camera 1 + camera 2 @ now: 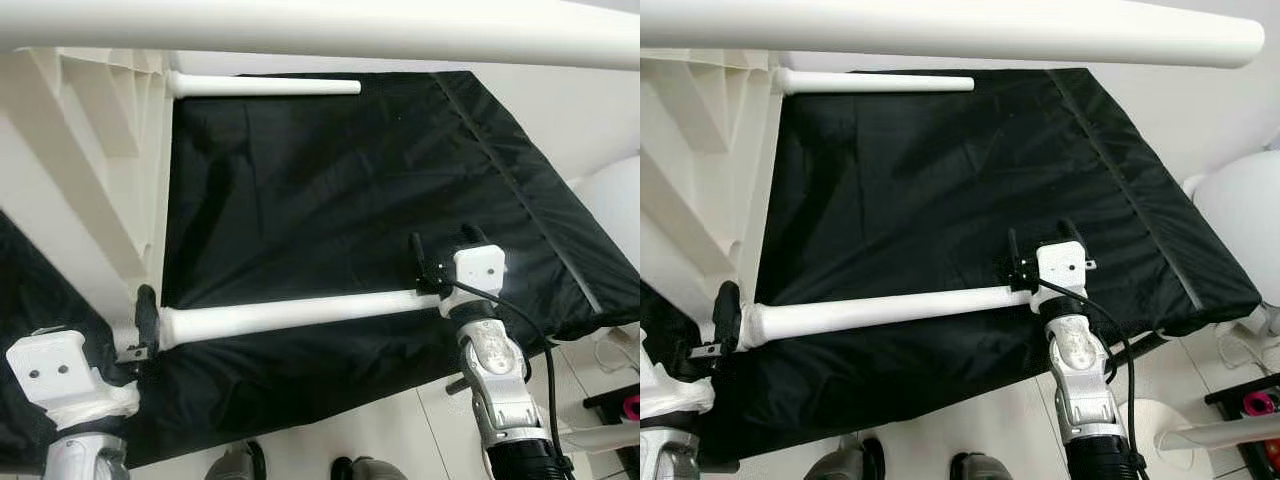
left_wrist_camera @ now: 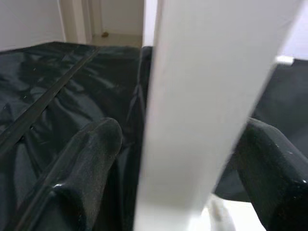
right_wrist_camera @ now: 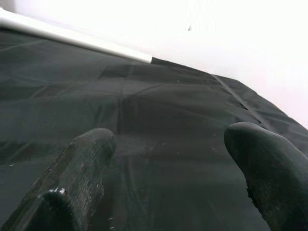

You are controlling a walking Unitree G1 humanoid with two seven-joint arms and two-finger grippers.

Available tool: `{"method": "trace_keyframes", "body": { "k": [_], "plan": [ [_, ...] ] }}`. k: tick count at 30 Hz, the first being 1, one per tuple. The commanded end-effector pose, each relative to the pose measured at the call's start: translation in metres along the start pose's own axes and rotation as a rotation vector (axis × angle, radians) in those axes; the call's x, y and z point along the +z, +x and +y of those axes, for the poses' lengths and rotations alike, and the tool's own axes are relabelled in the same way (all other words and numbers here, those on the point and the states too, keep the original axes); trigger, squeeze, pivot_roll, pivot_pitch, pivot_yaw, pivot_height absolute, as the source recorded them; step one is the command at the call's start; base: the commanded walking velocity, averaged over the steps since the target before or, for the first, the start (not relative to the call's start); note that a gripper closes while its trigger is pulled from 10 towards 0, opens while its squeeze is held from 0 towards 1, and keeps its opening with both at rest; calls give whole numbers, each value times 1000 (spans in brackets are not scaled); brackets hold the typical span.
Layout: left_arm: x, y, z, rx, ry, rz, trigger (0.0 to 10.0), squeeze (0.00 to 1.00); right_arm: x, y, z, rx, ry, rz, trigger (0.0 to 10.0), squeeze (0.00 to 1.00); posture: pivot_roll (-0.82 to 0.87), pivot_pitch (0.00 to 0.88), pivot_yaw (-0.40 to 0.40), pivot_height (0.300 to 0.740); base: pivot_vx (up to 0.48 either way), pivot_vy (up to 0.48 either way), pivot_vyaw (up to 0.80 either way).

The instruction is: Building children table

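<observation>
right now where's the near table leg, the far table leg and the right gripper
near table leg (image 1: 290,313), left eye view, middle of its shaft
far table leg (image 1: 265,86), left eye view, middle of its shaft
right gripper (image 3: 168,159), right wrist view, between its fingertips
</observation>
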State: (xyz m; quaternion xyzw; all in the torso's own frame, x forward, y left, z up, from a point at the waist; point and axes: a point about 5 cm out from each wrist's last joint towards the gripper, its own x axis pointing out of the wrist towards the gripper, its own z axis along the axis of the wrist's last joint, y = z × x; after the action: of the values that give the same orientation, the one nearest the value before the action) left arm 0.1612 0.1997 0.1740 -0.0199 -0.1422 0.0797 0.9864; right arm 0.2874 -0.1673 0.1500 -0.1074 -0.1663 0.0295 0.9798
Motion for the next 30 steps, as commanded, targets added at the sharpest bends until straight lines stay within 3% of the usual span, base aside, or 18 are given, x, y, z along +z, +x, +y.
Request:
{"method": "trace_keyframes", "body": {
  "k": [1,7,15,19,24,27,30],
  "plan": [
    [3,-3,-3,-44,-12,-3,10000,0,-2,0,2,7,13,2,10000,0,52,180,-44,740,0,0,0],
    [11,-8,-3,-49,-21,-9,10000,0,-2,1,8,21,22,-2,10000,0,69,185,-40,740,0,0,0],
    [24,-29,-5,-67,-3,26,10000,0,-6,3,12,31,31,0,10000,0,107,188,-41,740,0,0,0],
    [24,-31,-5,-64,0,31,10000,0,-6,3,12,32,32,0,10000,0,113,189,-42,740,0,0,0],
    [33,-45,-9,-191,102,46,10000,0,-8,10,24,72,54,-3,10000,0,187,189,-67,740,0,0,0],
    [33,-48,-12,-234,117,62,10000,0,-8,12,27,83,62,-3,10000,0,195,189,-71,740,0,0,0],
    [30,-51,-18,-363,179,86,10000,0,-10,16,34,107,70,-5,10000,0,236,175,-87,740,0,0,0]
  ]
}}
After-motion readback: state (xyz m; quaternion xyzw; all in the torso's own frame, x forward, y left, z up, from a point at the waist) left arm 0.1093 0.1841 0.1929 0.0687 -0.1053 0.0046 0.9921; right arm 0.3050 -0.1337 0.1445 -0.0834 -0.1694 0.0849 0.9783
